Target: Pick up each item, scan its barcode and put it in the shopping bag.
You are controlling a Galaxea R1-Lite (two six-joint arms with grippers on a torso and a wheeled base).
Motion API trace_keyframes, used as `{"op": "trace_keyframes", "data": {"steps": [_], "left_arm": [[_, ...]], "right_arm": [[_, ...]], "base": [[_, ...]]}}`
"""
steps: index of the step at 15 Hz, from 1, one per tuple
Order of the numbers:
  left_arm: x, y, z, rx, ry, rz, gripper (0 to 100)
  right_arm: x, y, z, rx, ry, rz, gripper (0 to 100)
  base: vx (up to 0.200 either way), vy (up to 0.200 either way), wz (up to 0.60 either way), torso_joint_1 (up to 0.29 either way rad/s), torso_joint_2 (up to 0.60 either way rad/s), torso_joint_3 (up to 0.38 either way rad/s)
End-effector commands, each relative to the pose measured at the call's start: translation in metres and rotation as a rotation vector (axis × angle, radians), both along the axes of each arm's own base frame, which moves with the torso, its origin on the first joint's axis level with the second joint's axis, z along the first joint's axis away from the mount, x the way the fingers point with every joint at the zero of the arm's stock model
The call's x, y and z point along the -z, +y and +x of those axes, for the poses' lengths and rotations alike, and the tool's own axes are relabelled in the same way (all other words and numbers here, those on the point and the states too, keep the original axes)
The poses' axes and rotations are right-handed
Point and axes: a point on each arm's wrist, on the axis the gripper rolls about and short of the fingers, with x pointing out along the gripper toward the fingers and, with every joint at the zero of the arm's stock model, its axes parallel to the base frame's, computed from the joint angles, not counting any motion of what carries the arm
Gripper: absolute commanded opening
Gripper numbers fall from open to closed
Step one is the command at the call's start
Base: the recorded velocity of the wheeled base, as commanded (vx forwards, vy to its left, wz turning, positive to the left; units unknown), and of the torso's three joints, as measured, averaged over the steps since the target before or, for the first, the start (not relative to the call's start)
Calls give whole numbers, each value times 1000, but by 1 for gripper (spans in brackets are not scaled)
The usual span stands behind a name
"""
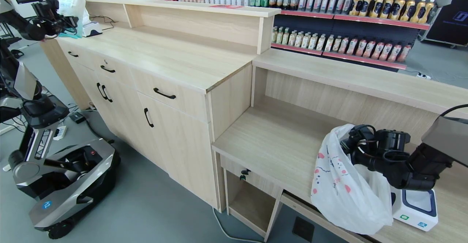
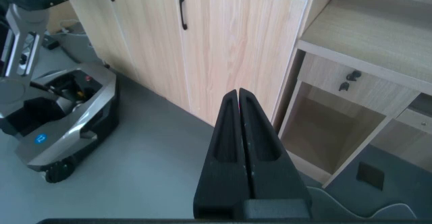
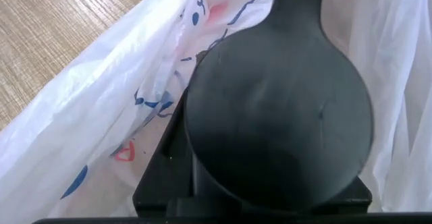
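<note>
Shopping bag (image 1: 343, 184) sits at the front edge of the lower counter (image 1: 270, 144) and sags over it, with bare wood on my left side. It is thin and white with red and blue print. My right gripper (image 1: 351, 142) is at its mouth; I cannot tell its grip. Left gripper (image 2: 239, 96) is pressed together above the floor.

White, red-and-blue-printed shopping bag (image 1: 338, 190) slumps open on the counter (image 1: 274, 140).
</note>
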Motion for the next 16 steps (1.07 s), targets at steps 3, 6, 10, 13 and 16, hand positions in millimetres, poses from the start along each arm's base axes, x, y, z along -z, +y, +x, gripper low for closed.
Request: {"op": "trace_keyframes", "data": {"steps": [3,6,10,13,16], "left_arm": [[0,0,0,0,0,-1,0],[0,0,0,0,0,1,0],[0,0,0,0,0,-1,0],[0,0,0,0,0,1,0],[0,0,0,0,0,-1,0]], "right_arm": [[10,-6,-3,9,31,-13,0],[3,-7,-5,8,13,-14,100],[-53,-6,-20,14,-91,-22,100],[-71,-18,-42,53,-111,-29,100],[-76,-22,-51,58,-115,-28,100]], "base": [[0,0,0,0,0,0],[0,0,0,0,0,0],[0,0,0,0,0,0],[0,0,0,0,0,0],[0,0,0,0,0,0]]}}
